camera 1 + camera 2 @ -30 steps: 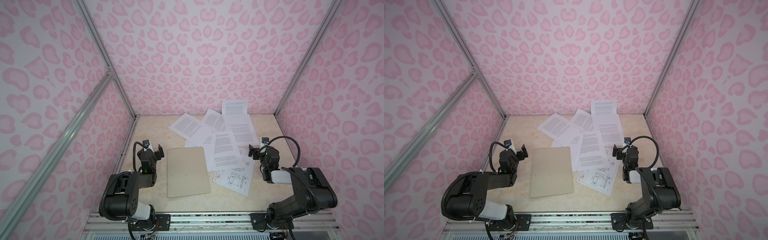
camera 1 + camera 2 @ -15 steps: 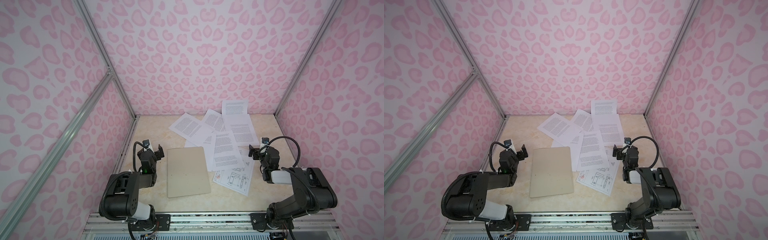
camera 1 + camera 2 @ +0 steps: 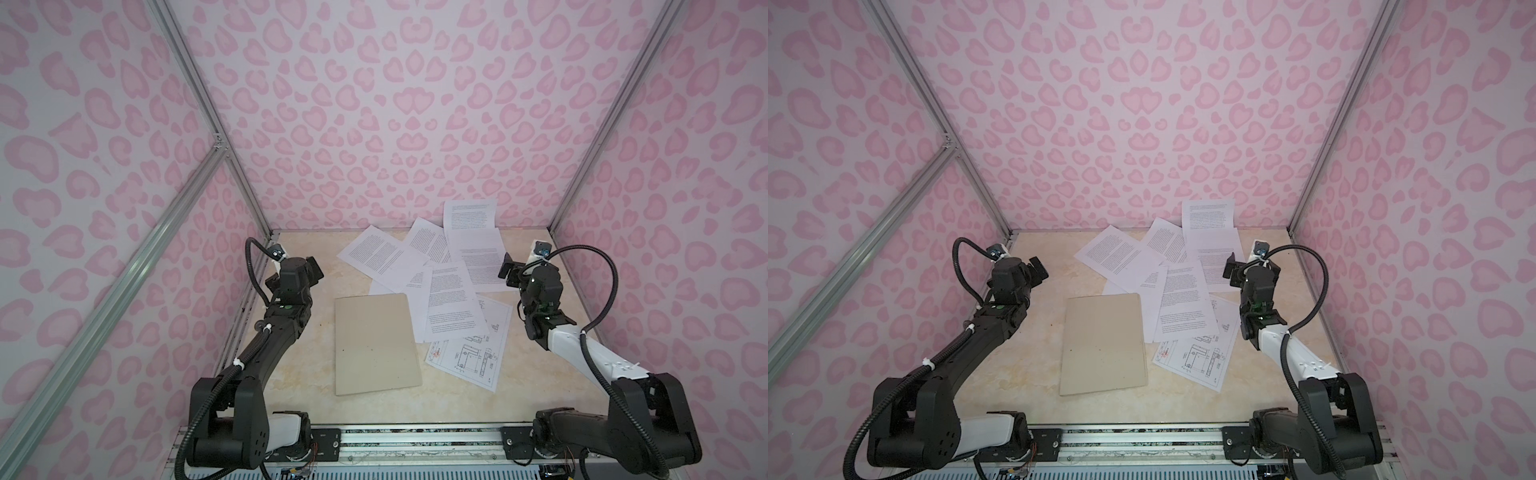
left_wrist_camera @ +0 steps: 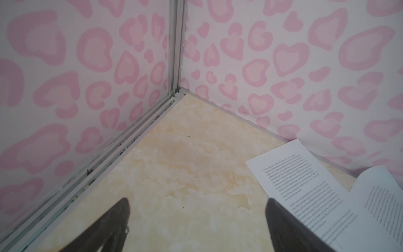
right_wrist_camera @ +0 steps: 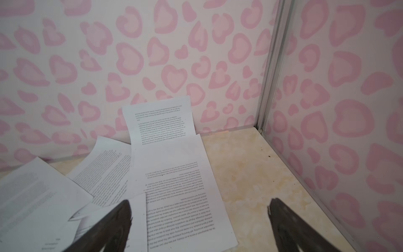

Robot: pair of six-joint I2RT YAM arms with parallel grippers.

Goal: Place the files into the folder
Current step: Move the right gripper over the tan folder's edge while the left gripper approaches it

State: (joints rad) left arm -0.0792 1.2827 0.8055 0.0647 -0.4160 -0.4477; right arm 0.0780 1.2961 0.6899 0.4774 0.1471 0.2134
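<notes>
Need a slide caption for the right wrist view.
Open right gripper facing scattered files on the table, one sheet leaning up the wall.

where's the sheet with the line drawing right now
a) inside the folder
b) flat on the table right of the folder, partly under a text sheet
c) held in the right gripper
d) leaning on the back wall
b: in a top view the drawing sheet lies flat just right of the folder, its upper part tucked under a text sheet.
</notes>
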